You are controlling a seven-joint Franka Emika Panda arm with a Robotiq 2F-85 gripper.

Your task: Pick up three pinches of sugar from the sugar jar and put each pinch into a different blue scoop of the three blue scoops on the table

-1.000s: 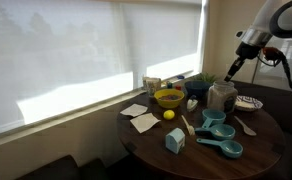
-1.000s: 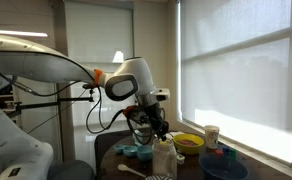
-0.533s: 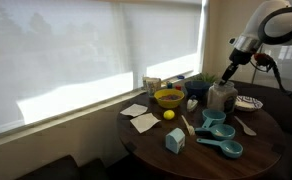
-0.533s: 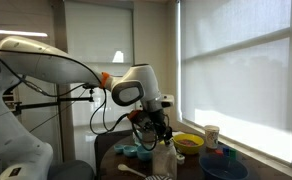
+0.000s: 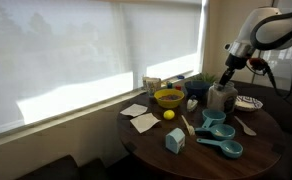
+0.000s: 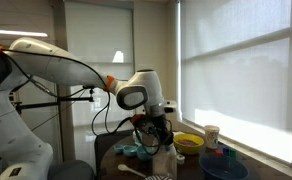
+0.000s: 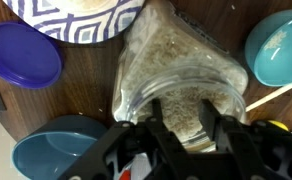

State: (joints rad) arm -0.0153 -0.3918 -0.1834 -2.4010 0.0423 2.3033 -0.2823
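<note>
The sugar jar (image 5: 221, 97) stands upright on the round wooden table and also shows in an exterior view (image 6: 165, 160). In the wrist view I look down into the jar (image 7: 176, 70); pale granular sugar (image 7: 171, 55) fills it. My gripper (image 7: 183, 112) is open, with both fingertips just inside the jar's mouth over the sugar and a gap between them. In both exterior views the gripper (image 5: 226, 82) (image 6: 156, 140) sits at the jar's top. The three blue scoops (image 5: 215, 117) (image 5: 220, 131) (image 5: 226, 148) lie in a row in front of the jar. One scoop bowl (image 7: 281, 45) shows beside the jar.
A yellow bowl (image 5: 169, 98), a lemon (image 5: 169, 114), a pale-blue carton box (image 5: 174, 140), white napkins (image 5: 141, 121) and a white spoon (image 5: 246, 126) lie on the table. A patterned plate (image 7: 71, 15), a purple lid (image 7: 21, 55) and a dark blue bowl (image 7: 61, 150) surround the jar.
The arm has come down and in from the upper right. The gripper, which was above the jar, is now at the jar's mouth.
</note>
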